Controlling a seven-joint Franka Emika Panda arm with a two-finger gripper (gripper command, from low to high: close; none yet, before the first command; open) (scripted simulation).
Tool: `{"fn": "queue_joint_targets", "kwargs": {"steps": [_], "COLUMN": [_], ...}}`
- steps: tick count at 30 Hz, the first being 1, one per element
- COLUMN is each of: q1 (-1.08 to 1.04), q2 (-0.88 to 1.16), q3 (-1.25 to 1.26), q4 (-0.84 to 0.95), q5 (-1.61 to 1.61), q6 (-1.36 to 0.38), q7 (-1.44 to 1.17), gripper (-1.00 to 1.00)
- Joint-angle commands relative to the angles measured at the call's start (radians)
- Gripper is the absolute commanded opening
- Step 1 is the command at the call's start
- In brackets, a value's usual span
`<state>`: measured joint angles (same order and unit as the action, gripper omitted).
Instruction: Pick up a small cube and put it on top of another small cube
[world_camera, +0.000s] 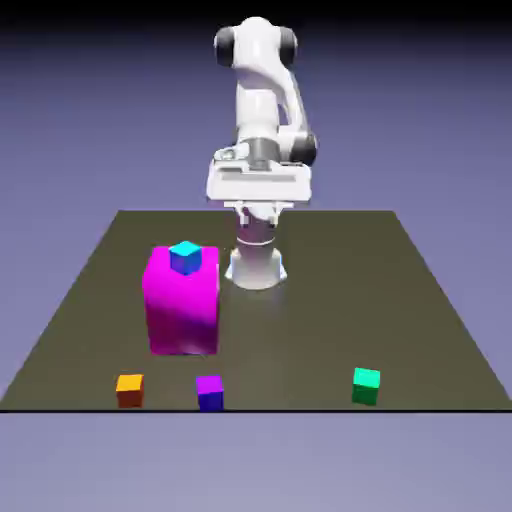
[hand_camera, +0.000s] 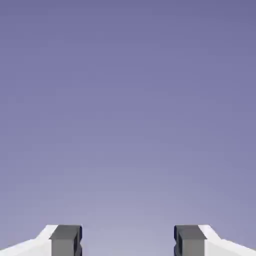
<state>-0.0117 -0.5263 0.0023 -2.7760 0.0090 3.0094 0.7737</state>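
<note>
The small orange cube (world_camera: 130, 389) with darker red-orange sides rests on the table near its front edge, at the exterior view's left. A purple cube (world_camera: 209, 392) sits just to its right, and a green cube (world_camera: 366, 385) lies farther right. My gripper (world_camera: 258, 190) hangs high above the table's far side, well away from all the cubes. In the hand view the gripper (hand_camera: 127, 241) is open, its two grey fingertips (hand_camera: 65, 240) set wide apart with only the blue-violet backdrop between them. No cube shows in that view.
A tall magenta block (world_camera: 181, 300) stands left of the table's middle with a small blue cube (world_camera: 185, 257) on top. The dark table (world_camera: 400, 300) ends just in front of the small cubes. The robot's base (world_camera: 256, 268) stands right of the block.
</note>
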Motion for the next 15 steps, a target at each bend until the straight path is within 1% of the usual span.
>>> {"fn": "queue_joint_targets", "kwargs": {"steps": [1,15], "q1": [-0.02,-0.294], "q2": [0.036,0.544], "q3": [0.002,0.029], "q4": [0.028,0.423], "q5": [0.007,0.112], "q6": [-0.023,-0.344], "q7": [0.027,0.406], "gripper": [0.0,0.0]}}
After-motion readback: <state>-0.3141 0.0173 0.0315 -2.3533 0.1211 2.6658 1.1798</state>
